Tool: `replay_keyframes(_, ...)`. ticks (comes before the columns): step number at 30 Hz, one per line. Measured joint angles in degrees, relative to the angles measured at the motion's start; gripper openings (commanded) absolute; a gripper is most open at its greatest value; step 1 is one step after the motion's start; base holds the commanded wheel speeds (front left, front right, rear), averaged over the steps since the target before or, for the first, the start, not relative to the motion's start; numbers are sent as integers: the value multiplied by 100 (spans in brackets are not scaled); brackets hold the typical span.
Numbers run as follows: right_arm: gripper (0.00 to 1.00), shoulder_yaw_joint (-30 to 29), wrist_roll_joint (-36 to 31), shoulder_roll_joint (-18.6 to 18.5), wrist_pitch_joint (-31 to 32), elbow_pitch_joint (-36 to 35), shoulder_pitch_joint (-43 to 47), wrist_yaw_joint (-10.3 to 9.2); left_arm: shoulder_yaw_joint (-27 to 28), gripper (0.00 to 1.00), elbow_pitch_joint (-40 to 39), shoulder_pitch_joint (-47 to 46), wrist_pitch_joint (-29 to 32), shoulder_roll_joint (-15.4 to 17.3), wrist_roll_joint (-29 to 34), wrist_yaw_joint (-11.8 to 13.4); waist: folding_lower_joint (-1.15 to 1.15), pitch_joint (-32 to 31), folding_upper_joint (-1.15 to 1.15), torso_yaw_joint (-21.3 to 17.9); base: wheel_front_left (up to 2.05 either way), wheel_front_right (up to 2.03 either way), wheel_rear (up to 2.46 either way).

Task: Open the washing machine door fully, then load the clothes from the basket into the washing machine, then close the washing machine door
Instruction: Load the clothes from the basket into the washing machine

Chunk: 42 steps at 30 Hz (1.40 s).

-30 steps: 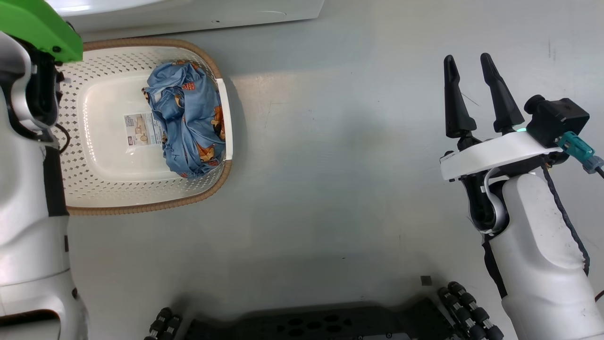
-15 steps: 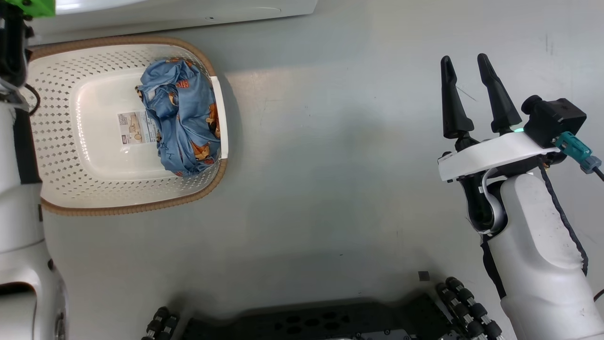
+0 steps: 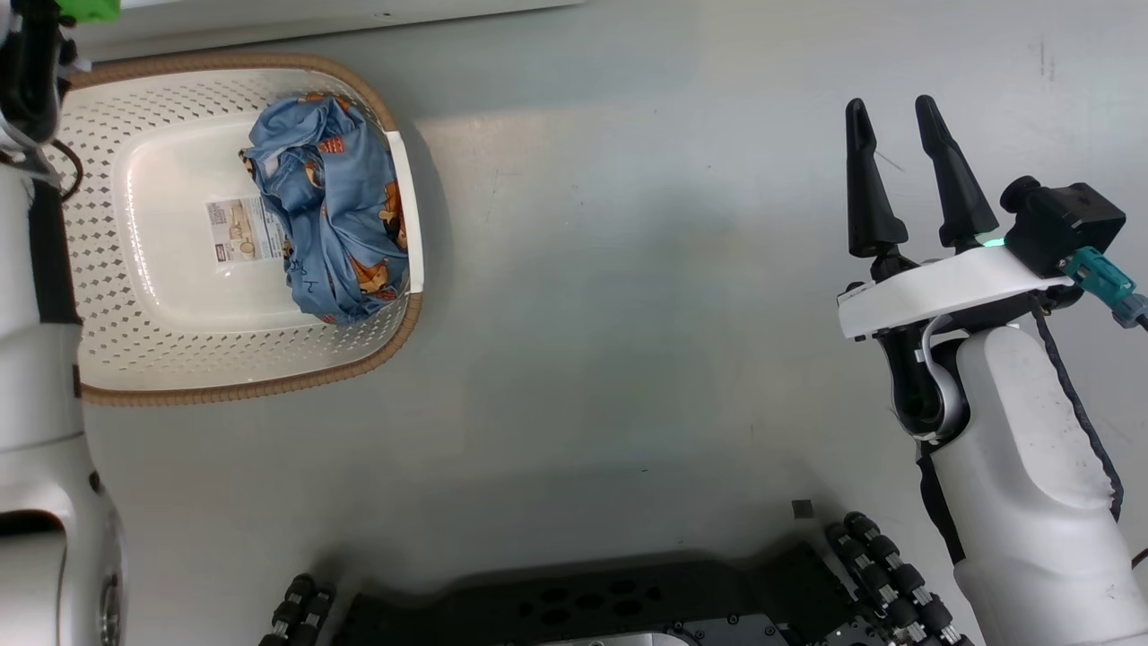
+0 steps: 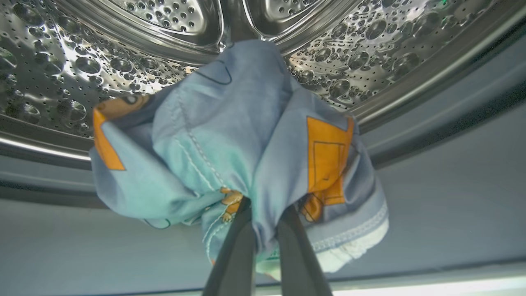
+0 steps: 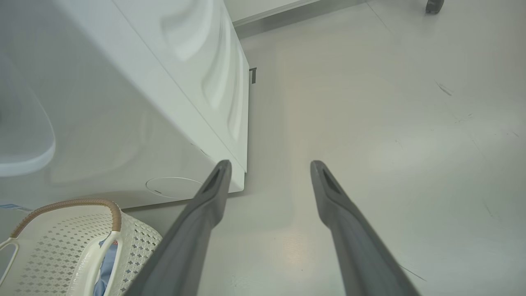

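Observation:
My left gripper (image 4: 265,224) is shut on a light blue garment (image 4: 246,135) with orange prints, which hangs bunched at the mouth of the washing machine's steel drum (image 4: 164,41). More of the clothes (image 3: 323,233) lie crumpled at the right end of the basket (image 3: 99,269), on the floor by the washing machine (image 3: 359,13). My right gripper (image 3: 906,135) hovers open over bare floor far right of the basket, holding nothing. In the right wrist view the right gripper (image 5: 269,168) points past the washing machine (image 5: 123,102) corner, with the basket (image 5: 61,246) at lower left. The washing machine door is out of view.
My pale left forearm (image 3: 36,377) runs up the left edge beside the basket. The robot's dark base and wheels (image 3: 610,610) sit at the bottom. Grey floor (image 3: 628,314) stretches between basket and right arm. A round service flap (image 5: 172,187) sits low on the washer.
The head camera has shifted, so the basket sits further left and higher. My left arm's green part has slid almost out at the top left. The right gripper stays open in place.

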Motion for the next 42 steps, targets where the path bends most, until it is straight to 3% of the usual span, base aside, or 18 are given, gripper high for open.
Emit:
replay_keyframes(18,100,-109,-1,-4,0,-113,-123,0,-118,0,330,-894,199,91,-45,-57,0,525,0,37,0,0,0)
replay_keyframes(33,100,-93,-9,-2,0,-143,-216,0,-178,0,520,-1534,-278,231,-52,-108,0,886,0,61,0,0,0)
replay_keyframes(42,100,-77,-10,-3,0,-140,-217,0,-304,0,681,-1898,-871,279,52,-126,0,1051,0,83,0,0,0)
